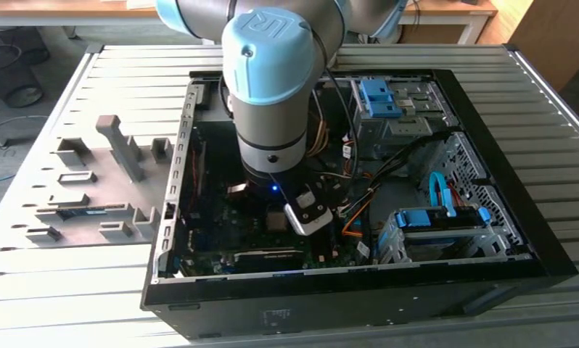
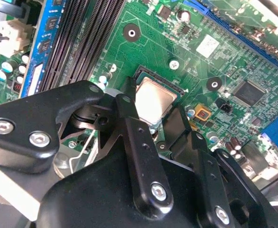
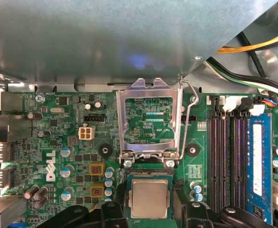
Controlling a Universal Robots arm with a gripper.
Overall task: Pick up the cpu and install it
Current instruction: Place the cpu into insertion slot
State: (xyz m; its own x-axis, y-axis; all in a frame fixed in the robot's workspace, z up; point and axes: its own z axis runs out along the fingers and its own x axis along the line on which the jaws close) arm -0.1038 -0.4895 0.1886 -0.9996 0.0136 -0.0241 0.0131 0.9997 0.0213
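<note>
The cpu (image 3: 149,198) is a square chip with a silver lid, lying flat inside the black socket on the green motherboard (image 3: 49,142); in the second wrist view the cpu (image 2: 154,99) also sits level in the socket. My gripper (image 3: 151,217) stands directly over the socket's near edge, its black body on both sides of the chip. My gripper (image 2: 153,127) leaves the chip's near edge in view. The metal load plate (image 3: 148,90) is swung open and its lever (image 3: 183,118) is raised. In the exterior view my gripper (image 1: 273,216) is low inside the computer case (image 1: 522,217).
Black memory slots (image 3: 227,156) and a blue memory stick (image 3: 258,161) lie beside the socket. Orange and black cables (image 1: 352,217), blue drive cages (image 1: 434,225) and the case walls crowd the arm. A grey fixture block (image 1: 86,196) sits on the slatted table at the exterior view's left.
</note>
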